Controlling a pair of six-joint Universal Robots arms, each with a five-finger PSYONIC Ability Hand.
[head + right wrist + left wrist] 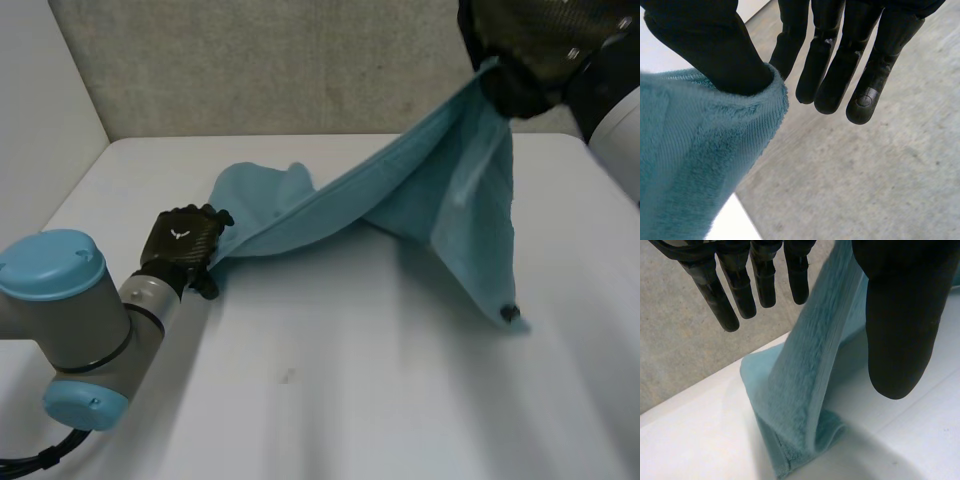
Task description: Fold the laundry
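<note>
A teal towel (420, 190) stretches from the table's left middle up to the far right. My right hand (530, 50) holds one corner high above the table, so the towel hangs in a fold down to a low corner with a small dark loop (510, 313). In the right wrist view the thumb (715, 50) pinches the towel's edge (695, 150) against a finger. My left hand (183, 243) hovers a little above the table at the towel's left end. Its fingers (740, 285) and thumb (900, 320) are straight and spread, with the towel (800, 390) running loosely between them.
The white table (350, 390) has bare room in front of the towel. A grey wall (250, 60) stands behind the table's far edge, and a white side wall (40, 100) is at the left. My left arm (70, 320) lies over the near left corner.
</note>
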